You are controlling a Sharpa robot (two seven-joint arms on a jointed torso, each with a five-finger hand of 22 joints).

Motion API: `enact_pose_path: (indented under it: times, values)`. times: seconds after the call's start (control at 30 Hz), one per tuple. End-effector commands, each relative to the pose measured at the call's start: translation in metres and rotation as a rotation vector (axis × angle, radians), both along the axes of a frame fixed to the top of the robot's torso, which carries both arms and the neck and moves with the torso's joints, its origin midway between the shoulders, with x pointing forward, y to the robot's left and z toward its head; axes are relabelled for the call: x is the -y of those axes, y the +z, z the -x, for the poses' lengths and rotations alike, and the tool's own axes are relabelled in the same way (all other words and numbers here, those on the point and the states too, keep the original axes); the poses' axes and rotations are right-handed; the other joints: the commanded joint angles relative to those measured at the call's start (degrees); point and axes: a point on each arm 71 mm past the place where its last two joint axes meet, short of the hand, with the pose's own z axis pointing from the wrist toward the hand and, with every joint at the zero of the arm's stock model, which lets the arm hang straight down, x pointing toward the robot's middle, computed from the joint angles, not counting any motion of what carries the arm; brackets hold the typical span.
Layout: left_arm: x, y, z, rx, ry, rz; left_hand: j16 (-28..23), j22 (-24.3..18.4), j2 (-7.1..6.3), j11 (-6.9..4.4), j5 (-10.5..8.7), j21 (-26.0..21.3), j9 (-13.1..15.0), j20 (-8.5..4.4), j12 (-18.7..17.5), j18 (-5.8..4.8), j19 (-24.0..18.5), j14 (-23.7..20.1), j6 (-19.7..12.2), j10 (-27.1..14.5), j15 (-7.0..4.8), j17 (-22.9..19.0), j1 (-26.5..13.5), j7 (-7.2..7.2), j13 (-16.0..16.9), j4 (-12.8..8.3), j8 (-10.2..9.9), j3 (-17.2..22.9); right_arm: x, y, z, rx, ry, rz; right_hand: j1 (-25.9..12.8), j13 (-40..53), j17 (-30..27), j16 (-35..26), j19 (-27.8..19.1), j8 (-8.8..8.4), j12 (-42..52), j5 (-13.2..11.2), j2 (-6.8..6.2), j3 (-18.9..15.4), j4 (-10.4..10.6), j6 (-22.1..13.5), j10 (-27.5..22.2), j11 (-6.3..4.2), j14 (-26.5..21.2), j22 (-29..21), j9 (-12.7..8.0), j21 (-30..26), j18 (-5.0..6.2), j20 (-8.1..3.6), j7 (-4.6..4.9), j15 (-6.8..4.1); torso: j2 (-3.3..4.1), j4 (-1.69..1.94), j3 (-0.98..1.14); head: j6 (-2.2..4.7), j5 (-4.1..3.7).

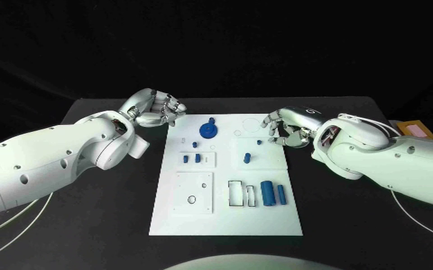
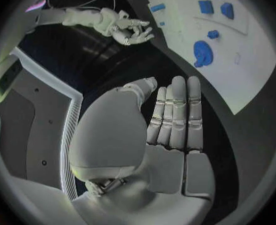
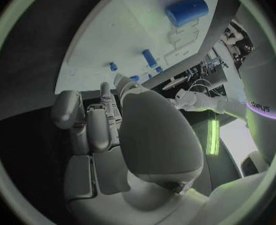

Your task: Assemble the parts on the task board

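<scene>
I see my left hand (image 1: pixel 161 109) hovering off the task board's (image 1: pixel 181 220) far left corner, fingers apart, holding nothing, my right hand (image 1: pixel 287 129) at the board's right edge, fingers loosely curled, empty, blue parts (image 1: pixel 268 192) lying on the board between.

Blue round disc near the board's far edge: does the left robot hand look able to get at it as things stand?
Probably yes. The left robot hand holds nothing and hovers just off the task board, beside the blue round disc. Nothing lies between them, and the right robot hand sits over the opposite edge.
</scene>
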Motion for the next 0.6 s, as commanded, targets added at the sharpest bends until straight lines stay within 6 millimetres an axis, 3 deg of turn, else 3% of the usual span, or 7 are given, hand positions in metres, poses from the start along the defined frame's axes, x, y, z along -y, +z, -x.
enact_pose_path:
  times: [0.03, 0.07, 0.1, 0.17, 0.37, 0.57, 0.6]
  values:
    - [-0.006, 0.005, -0.002, -0.041, 0.086, 0.268, -2.07, -1.92, -0.89, -0.03, -4.05, -2.78, 0.04, 0.25, -1.84, 0.26, 0.5, -0.74, 0.53, 2.04, -0.19, -0.55, 0.38, -0.2, -0.9, 2.42, -0.79, -0.03, -0.006, -0.004, 0.0, 0.041, 0.02, 0.119, -0.09, -0.71, 0.43, 0.34, 0.57, -0.26, -0.6, -0.44, -0.71, 0.51, 0.03, 6.63, 0.04, 0.36, 1.01, 0.39, -0.05, 0.58, 0.08, -0.08, -0.27, 0.09, 0.01, 0.03, -0.04, 0.16, -0.35]
    - [-0.006, 0.005, -0.002, -0.047, 0.086, 0.285, -2.96, -2.75, -1.11, -0.05, -5.83, -3.98, 0.05, 0.4, -2.69, 0.25, 0.65, -0.94, 0.6, 2.58, -0.08, -0.77, 0.5, -0.09, -1.07, 3.4, -0.94, -0.15, -0.007, -0.004, 0.0, 0.041, 0.022, 0.124, -0.09, -0.71, 0.43, 0.34, 0.57, -0.26, -0.6, -0.44, -0.71, 0.51, 0.03, 6.63, 0.04, 0.36, 1.01, 0.39, -0.05, 0.58, 0.08, -0.08, -0.27, 0.09, 0.03, 0.07, -0.04, 0.15, -0.39]
    - [-0.005, 0.005, -0.002, -0.054, 0.085, 0.303, -3.79, -3.5, -1.18, 0.01, -6.4, -5.08, 0.09, 0.54, -3.41, 0.25, 0.76, -1.17, 0.71, 3.15, 0.04, -0.97, 0.53, -0.05, -1.11, 4.29, -1.04, -0.34, -0.009, -0.005, 0.0, 0.041, 0.024, 0.128, -0.22, -0.95, 0.38, 0.33, 0.59, -0.32, -0.75, -0.47, -0.79, 0.69, 0.04, 6.73, 0.35, 0.33, 1.04, 0.41, -0.07, 0.55, 0.09, -0.11, -0.29, 0.08, 0.07, 0.1, -0.02, 0.18, -0.45]
    - [-0.004, 0.006, -0.001, -0.063, 0.079, 0.33, -6.86, -5.66, -1.68, 0.36, -7.22, -8.62, 0.12, 1.32, -4.86, 0.0, -0.69, -3.36, 0.74, 4.05, 0.83, -1.93, -3.4, 0.24, -1.13, 5.05, -1.27, -2.97, -0.013, -0.006, -0.001, 0.042, 0.029, 0.134, -0.4, -1.59, 0.62, 0.48, 0.94, -0.5, -0.98, -0.41, -0.88, 1.38, -0.02, 7.04, 1.91, 0.17, 1.21, 0.81, -0.09, 1.09, -0.02, -0.23, -0.24, -0.05, 0.09, 0.1, -0.01, 0.22, -0.61]
    - [-0.001, 0.005, 0.0, -0.085, 0.055, 0.36, -19.54, -13.42, 0.21, 1.06, -7.15, -19.74, 0.26, 3.59, -12.16, 0.22, -0.56, -4.35, 0.93, 6.88, 2.07, -5.3, -1.76, 0.9, -1.16, 4.95, -2.01, -6.96, -0.022, -0.011, -0.002, 0.04, 0.037, 0.152, -0.57, -2.14, 0.88, 0.65, 1.24, -0.59, -1.49, -0.37, -1.06, 1.84, -0.06, 7.33, 2.41, 0.19, 1.36, 1.13, -0.09, 1.55, -0.13, -0.25, -0.16, -0.1, 0.14, 0.13, 0.01, 0.28, -0.58]
    - [-0.001, 0.004, 0.0, -0.125, 0.053, 0.402, -24.72, -16.42, 1.06, 1.04, -7.06, -23.74, 0.24, 4.01, -15.26, 0.25, 0.68, -3.63, 1.36, 8.68, 2.38, -5.77, -1.09, 0.87, -1.08, 5.0, -2.41, -8.0, -0.029, -0.017, -0.004, 0.043, 0.037, 0.169, -0.56, -2.94, 0.89, 0.66, 1.32, -0.46, -2.31, -0.34, -0.93, 2.74, -0.26, 8.11, 2.76, 0.16, 1.41, 1.26, 0.02, 1.56, -0.15, -0.23, -0.25, -0.11, 0.27, 0.15, 0.05, 0.0, -0.46]
    - [-0.002, 0.003, 0.0, -0.131, 0.057, 0.407, -25.49, -16.84, 1.92, 0.91, -6.96, -24.23, 0.26, 3.98, -15.82, 0.29, 1.14, -3.23, 1.63, 9.09, 2.28, -5.76, -0.05, 0.75, -1.1, 4.97, -2.4, -7.06, -0.03, -0.018, -0.004, 0.044, 0.037, 0.171, -0.57, -3.03, 0.89, 0.65, 1.32, -0.39, -2.39, -0.34, -0.92, 2.85, -0.28, 8.28, 2.83, 0.16, 1.41, 1.27, 0.05, 1.55, -0.14, -0.23, -0.28, -0.12, 0.24, 0.18, 0.06, -0.06, -0.48]
